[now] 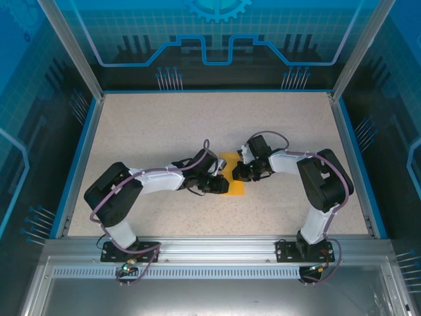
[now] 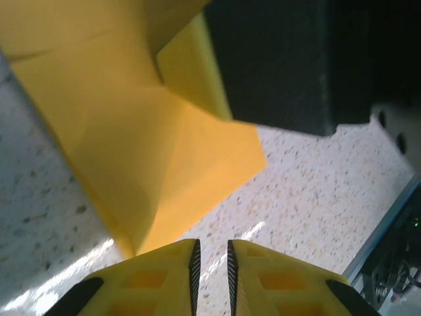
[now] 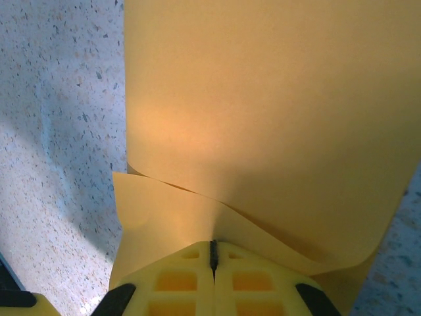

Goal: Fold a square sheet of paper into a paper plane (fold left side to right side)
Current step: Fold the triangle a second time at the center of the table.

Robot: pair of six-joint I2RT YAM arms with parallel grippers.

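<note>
Slippage risk: right gripper (image 3: 212, 249), at frame bottom, was clamped on the sheet (image 3: 263, 99); left gripper (image 2: 211, 257), jaws slightly parted and empty, could drag it askew.

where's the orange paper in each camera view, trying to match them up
Top external: the orange paper lies mid-table, just right of the picture's centre.
Left wrist: the orange paper spreads from the upper left down to the centre, ending in a straight edge.
Right wrist: the orange paper covers the centre and right.
Shared landmark: the speckled table top under it.
</note>
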